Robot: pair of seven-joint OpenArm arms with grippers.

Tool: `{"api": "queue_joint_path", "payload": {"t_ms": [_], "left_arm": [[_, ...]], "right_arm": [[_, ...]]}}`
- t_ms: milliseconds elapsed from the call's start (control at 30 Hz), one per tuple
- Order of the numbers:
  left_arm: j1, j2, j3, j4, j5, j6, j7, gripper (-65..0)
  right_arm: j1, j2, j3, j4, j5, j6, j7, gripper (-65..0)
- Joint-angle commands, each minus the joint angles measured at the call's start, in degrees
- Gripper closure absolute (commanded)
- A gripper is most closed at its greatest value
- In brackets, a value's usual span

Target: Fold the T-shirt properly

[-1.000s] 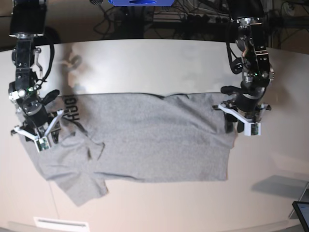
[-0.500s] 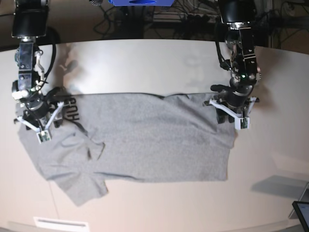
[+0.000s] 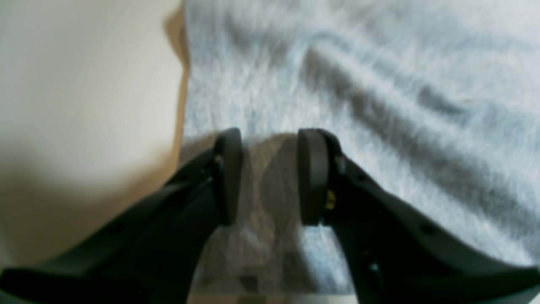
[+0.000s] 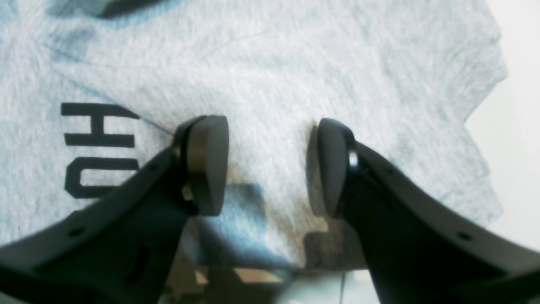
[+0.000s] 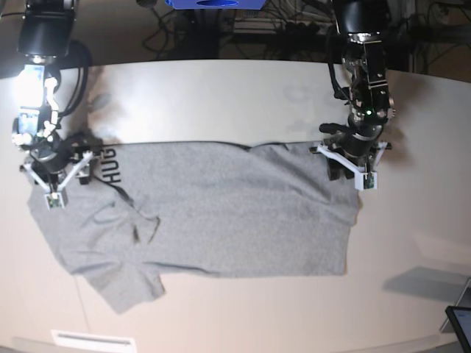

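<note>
The T-shirt [image 5: 221, 220] lay spread on the surface [image 5: 221, 95], one fold already laid over it. Both arms had travelled up to its far edge within the last second. The right tool [image 4: 270, 164] had widened and stood open beside the lettering; the left tool [image 3: 270, 177] stood half-open at the far hem corner, gripping nothing. Likely a fresh pinch was coming.

Left wrist view blurred (soft throughout) — glare top-left of base view.
</note>
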Motion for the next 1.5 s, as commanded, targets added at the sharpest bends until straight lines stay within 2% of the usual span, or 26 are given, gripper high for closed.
{"api": "queue_joint_path", "payload": {"t_ms": [0,167,333,733,1267,1400,1467], "left_arm": [[-0.6,-0.4,0.1,0.0,0.0,0.0,0.8,-22.5],[1.2,-0.8,0.0,-0.5,0.0,0.0,1.0,-22.5],[4.4,-3.4,2.6,-0.1,-0.3,0.0,1.0,-22.5],[11.4,-3.6,2.2,4.4,-0.4,0.0,1.1,-22.3],[16.5,-10.1,2.1,5.7,-0.4,0.0,1.1,-22.3],[17.3,-10.3,2.1,5.7,-0.4,0.0,1.1,-22.3],[17.7,-10.3,2.1,5.7,-0.4,0.0,1.1,-22.3]], "right_arm": [[0.9,0.9,0.2,0.8,0.1,-0.2,0.5,-32.6],[-0.5,0.8,0.2,1.4,0.1,-0.2,-1.1,-32.6],[-3.0,0.8,0.3,3.0,0.0,-0.4,-1.2,-32.6],[-8.3,0.8,0.3,7.0,0.0,-0.5,-1.3,-32.6],[-14.1,0.8,0.3,10.0,0.0,-0.5,-1.0,-32.6],[-14.7,0.9,0.6,10.0,0.0,-0.5,-0.9,-32.6],[-15.1,0.8,2.9,10.8,0.0,-0.5,-0.9,-32.6]]}}
